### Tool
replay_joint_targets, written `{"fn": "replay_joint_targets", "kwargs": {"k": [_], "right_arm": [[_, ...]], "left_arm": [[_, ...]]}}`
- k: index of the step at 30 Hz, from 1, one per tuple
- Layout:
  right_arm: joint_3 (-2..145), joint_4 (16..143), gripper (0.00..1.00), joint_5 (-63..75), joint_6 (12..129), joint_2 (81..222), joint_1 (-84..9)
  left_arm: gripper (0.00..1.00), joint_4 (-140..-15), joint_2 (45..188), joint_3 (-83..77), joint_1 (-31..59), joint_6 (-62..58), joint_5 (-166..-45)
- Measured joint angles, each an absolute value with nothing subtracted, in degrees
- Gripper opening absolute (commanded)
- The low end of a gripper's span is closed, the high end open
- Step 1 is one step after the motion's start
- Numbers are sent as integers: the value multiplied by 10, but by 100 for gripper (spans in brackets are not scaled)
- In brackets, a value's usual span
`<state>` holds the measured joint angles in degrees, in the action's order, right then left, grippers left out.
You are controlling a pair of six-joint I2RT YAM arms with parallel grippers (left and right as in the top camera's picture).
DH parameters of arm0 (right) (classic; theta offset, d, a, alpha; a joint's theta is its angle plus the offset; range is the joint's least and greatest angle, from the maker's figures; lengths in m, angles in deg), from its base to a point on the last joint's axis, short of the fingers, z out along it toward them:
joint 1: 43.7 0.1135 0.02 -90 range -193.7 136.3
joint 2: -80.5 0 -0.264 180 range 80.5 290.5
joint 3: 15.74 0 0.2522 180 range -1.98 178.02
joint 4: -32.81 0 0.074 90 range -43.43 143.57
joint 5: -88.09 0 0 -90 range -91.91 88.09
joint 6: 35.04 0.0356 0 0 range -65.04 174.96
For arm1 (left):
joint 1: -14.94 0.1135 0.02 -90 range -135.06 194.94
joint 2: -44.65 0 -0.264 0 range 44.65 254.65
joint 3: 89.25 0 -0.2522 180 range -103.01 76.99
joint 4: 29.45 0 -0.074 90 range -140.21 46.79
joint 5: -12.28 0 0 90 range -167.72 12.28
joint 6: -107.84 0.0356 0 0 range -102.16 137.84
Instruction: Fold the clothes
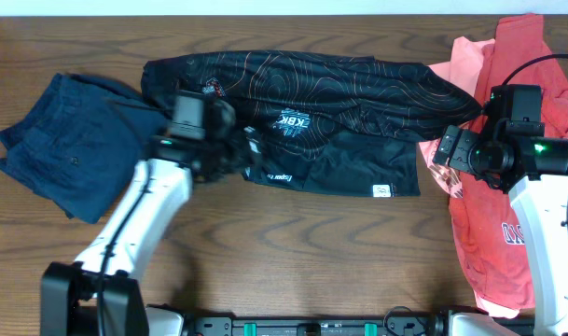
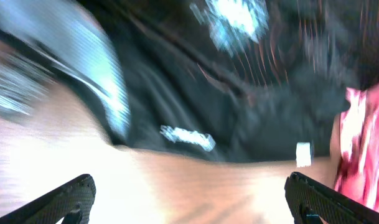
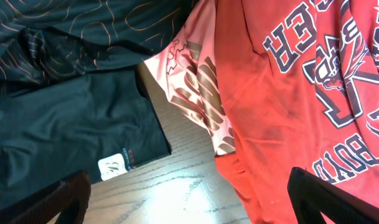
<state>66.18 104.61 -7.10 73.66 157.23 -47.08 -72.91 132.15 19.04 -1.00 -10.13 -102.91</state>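
A black shirt (image 1: pixel 339 103) with a thin orange line pattern lies across the table's middle, its lower part folded, with a white tag (image 1: pixel 383 192) at the hem. My left gripper (image 1: pixel 242 149) is open above the shirt's left part; the left wrist view is blurred and shows the black shirt (image 2: pixel 226 106) and bare wood between the fingers (image 2: pixel 189 199). My right gripper (image 1: pixel 447 154) is open and empty between the black shirt and a red shirt (image 1: pixel 503 205). The right wrist view shows the black shirt (image 3: pixel 71 124), the red shirt (image 3: pixel 301 112) and open jaws (image 3: pixel 189 199).
Dark navy folded shorts (image 1: pixel 64 140) lie at the left. A salmon pink garment (image 1: pixel 470 61) lies under the red shirt at the back right; it also shows in the right wrist view (image 3: pixel 192 87). Bare wooden table (image 1: pixel 311 261) runs along the front.
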Motion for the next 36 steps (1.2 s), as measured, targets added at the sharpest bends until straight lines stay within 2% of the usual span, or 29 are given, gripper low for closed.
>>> {"fn": "replay_joint_targets", "kwargs": {"k": [11,17,21,23,26,27,28,31,36], "right_arm": [[662,1057,99,-71,736,1572,-471],[662,1059,99,-71,737,1572,-471],[662,1059,99,-71,737,1572,-471],[662,1059,99,-71,737,1572,-471],[662,1059,99,-71,737,1572,-471],[662,1059,99,-71,737,1572,-471],[662,1059,99,-71,737,1572,-471],[662,1059,99,-71,737,1572,-471],[662,1060,99,-71,737,1572,-471]], "left_arm": [[98,-585,1467,213,-199,-292,-1023],[98,-429,1510,208,-234,-351,-1022],[99,-366,1527,206,-236,-364,-1004],[93,-359,1528,206,-238,-367,-982],[73,-360,1531,206,-238,-377,-945],[60,-361,1532,206,-238,-378,-929],[53,-361,1534,206,-237,-378,-918],[50,-361,1540,207,-237,-377,-888],[56,-356,1541,207,-238,-376,-863]]}}
